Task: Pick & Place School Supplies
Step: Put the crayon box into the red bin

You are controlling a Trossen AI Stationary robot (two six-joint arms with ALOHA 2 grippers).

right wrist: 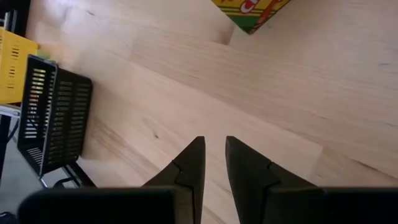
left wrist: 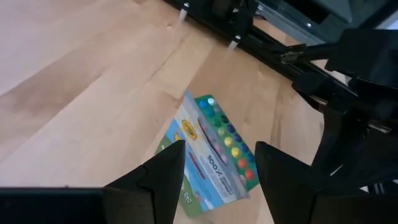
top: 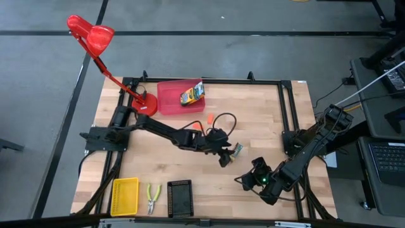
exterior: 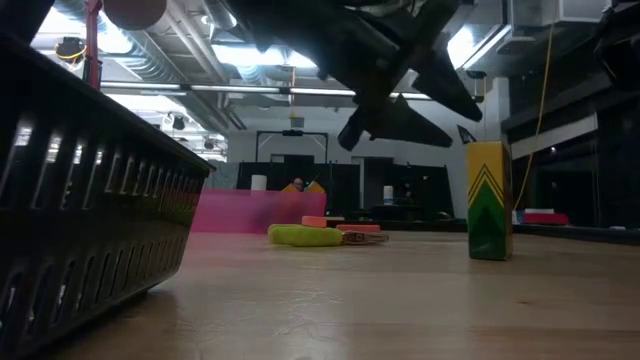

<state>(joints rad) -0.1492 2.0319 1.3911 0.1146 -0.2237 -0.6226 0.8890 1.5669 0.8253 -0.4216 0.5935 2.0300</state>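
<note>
While my left gripper [top: 229, 154] hangs over the middle of the bench with its fingers about half open and nothing between them, the printed box [left wrist: 211, 149] I am after stands upright just beyond the fingertips, a little toward the bench's right edge. In the left wrist view the box sits partly behind one finger [left wrist: 166, 177], so I judge the jaws are not yet centred on it. To do this well I want to shift slightly until both fingers straddle the narrow faces of the box, then come down square so neither pad clips the top and tips it over; it is light cardboard and will likely skid or topple if nudged.

My right gripper [right wrist: 212, 157] waits low near the bench's near-right corner, fingers nearly together and empty, pointing toward the black tray [top: 179, 197] at the near edge.

Another box [top: 192, 95] already lies in the red tray [top: 168, 98] at the far edge, which I take as the drop point. The yellow-green-handled pliers [top: 152, 197] lie untouched between the yellow tray [top: 124, 195] and the black one.
</note>
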